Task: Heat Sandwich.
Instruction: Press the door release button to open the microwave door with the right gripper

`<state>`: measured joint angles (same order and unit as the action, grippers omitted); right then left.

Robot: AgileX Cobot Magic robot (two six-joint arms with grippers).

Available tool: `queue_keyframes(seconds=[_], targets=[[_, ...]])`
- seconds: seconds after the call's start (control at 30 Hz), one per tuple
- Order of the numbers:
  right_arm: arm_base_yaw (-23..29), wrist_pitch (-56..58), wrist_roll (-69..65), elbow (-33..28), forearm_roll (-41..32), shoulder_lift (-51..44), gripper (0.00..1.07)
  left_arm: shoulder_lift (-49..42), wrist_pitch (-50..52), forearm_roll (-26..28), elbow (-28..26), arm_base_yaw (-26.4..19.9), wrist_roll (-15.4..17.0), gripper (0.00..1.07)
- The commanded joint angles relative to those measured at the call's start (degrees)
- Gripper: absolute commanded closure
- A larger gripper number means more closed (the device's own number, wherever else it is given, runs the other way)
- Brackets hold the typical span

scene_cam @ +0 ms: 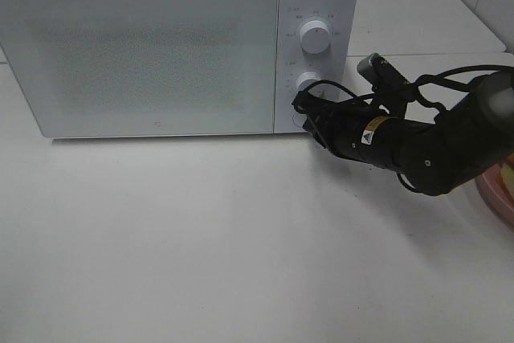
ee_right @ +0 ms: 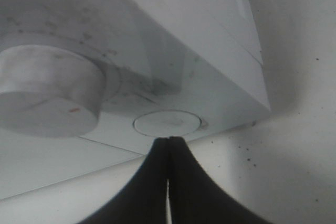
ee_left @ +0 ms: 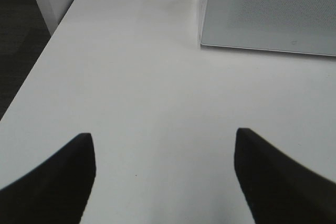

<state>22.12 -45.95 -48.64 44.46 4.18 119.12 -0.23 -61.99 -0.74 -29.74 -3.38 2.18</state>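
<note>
My right gripper (ee_right: 168, 139), jaws pressed together, points its tips at the round button (ee_right: 167, 123) on the microwave (scene_cam: 161, 46). My left gripper (ee_left: 164, 132) hangs wide open above the table (ee_left: 131, 77). Only a sliver of the sandwich (scene_cam: 508, 178) shows on the pink plate (scene_cam: 490, 198), well apart from both.

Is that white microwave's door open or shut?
Shut: the white microwave's door sits flush beside the knob panel.
</note>
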Motion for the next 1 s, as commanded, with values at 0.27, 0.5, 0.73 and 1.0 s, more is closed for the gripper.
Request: queue_keyframes(seconds=[0.27,0.5,0.73,1.0], targets=[[0.23,-0.86,0.57,0.8,-1.55,0.23,1.07,-0.23,0.74,0.0,0.17,0.4,-0.06,0.36],[0.69,-0.63,0.86,3.38,-1.55,1.89,1.07,-0.23,0.74,0.0,0.17,0.4,-0.06,0.36],[0.69,-1.15,0.8,5.21,-2.69,3.72,1.07,-0.23,0.74,0.0,0.17,0.4,-0.06,0.36],[0.69,-4.64,1.72,5.21,-6.59,3.72,1.07,-0.23,0.74,0.0,0.17,0.4,-0.06,0.36]])
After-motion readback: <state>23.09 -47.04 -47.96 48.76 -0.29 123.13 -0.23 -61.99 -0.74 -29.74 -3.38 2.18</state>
